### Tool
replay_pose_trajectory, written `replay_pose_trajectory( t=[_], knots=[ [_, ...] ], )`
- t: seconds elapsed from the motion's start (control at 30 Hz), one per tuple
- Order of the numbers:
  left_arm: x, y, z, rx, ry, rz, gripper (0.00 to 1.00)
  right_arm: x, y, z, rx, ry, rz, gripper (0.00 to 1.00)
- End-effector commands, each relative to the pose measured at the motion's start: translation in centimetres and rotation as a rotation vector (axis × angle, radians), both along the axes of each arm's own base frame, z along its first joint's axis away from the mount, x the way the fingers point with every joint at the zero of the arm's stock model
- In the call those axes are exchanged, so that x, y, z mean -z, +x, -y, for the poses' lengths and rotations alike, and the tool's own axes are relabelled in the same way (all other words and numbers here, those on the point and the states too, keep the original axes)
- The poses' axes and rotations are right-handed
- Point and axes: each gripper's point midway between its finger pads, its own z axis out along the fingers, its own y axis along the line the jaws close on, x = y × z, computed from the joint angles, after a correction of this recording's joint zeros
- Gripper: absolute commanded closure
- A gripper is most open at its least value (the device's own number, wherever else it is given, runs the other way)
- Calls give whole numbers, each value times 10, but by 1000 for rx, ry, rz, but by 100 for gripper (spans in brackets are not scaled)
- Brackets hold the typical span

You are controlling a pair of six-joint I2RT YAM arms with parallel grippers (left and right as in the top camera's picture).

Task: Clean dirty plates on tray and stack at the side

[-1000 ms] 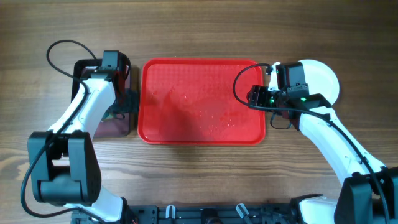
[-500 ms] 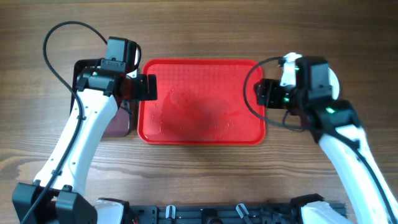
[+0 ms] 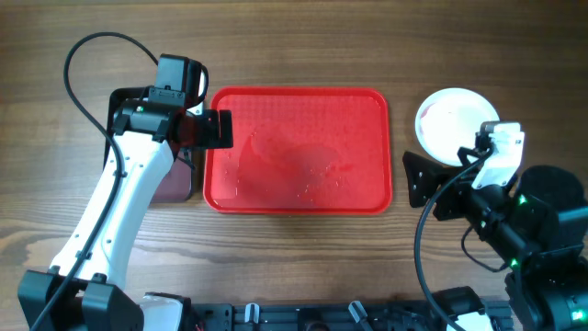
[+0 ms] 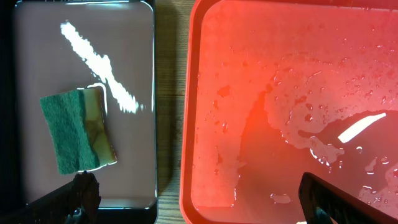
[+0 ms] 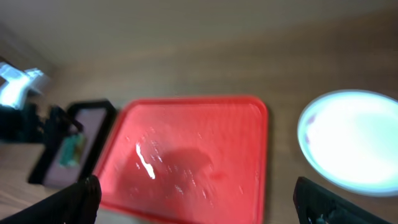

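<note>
The bright red tray (image 3: 299, 152) lies in the middle of the table, wet and with no plate on it. The plates (image 3: 457, 124) sit stacked on the table to its right, the top one white with a faint pink smear. My left gripper (image 3: 213, 130) is open and empty above the tray's left rim. In the left wrist view its jaws (image 4: 199, 208) straddle the gap between the red tray (image 4: 280, 93) and the small tray. My right gripper (image 3: 424, 187) is open and empty, raised near the front right. The right wrist view shows its jaws (image 5: 205, 205), the tray (image 5: 193, 155) and the plates (image 5: 354, 137).
A small black-rimmed maroon tray (image 3: 170, 184) lies left of the red tray. It holds a green and yellow sponge (image 4: 78, 130) and a white streak (image 4: 99, 65). Water drops cover the red tray.
My right arm has drawn back from the stacked plates toward the front right and risen. My left arm swung from the small tray to the red tray's left rim, then stayed still.
</note>
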Motion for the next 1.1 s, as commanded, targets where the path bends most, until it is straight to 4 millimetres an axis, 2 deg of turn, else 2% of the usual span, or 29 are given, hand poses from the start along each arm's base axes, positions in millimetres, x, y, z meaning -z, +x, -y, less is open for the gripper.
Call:
replay_pose_trajectory(
  t=[0.0, 0.07, 0.13, 0.2, 0.33, 0.43, 0.53, 0.57, 0.6, 0.67, 0.83, 0.93, 0.97, 1.07],
  knots=[
    [-6, 2, 4, -1, -17, 14, 0, 11, -6, 13, 59, -54, -54, 0],
    [-6, 2, 4, -1, -17, 14, 0, 10, -4, 18, 83, -67, -43, 0],
    [-6, 2, 4, -1, -17, 14, 0, 0, 4, 20, 99, -70, 8, 0],
    [-6, 2, 4, -1, -17, 14, 0, -14, 18, 17, 96, -60, 134, 0],
    [-6, 2, 4, -1, -17, 14, 0, -20, 27, 18, 110, -28, 379, 0],
    [-6, 2, 4, -1, -17, 14, 0, 3, 15, 16, 81, 3, 487, 0],
    [-6, 2, 4, -1, -17, 14, 0, 41, 6, 17, 69, 21, 525, 0],
    [-6, 2, 4, -1, -17, 14, 0, 51, 6, 19, 79, 28, 534, 0],
    [-6, 2, 4, -1, -17, 14, 0, 68, 7, 21, 88, 31, 556, 0],
    [-6, 2, 4, -1, -17, 14, 0, 82, 8, 21, 89, 36, 593, 0],
    [-6, 2, 4, -1, -17, 14, 0, 97, 11, 22, 99, 47, 671, 0],
    [-6, 2, 4, -1, -17, 14, 0, 120, 14, 22, 99, 45, 595, 0],
    [-6, 2, 4, -1, -17, 14, 0, 134, 14, 22, 101, 47, 535, 0],
    [-6, 2, 4, -1, -17, 14, 0, 133, 14, 20, 95, 52, 538, 0]
  ],
)
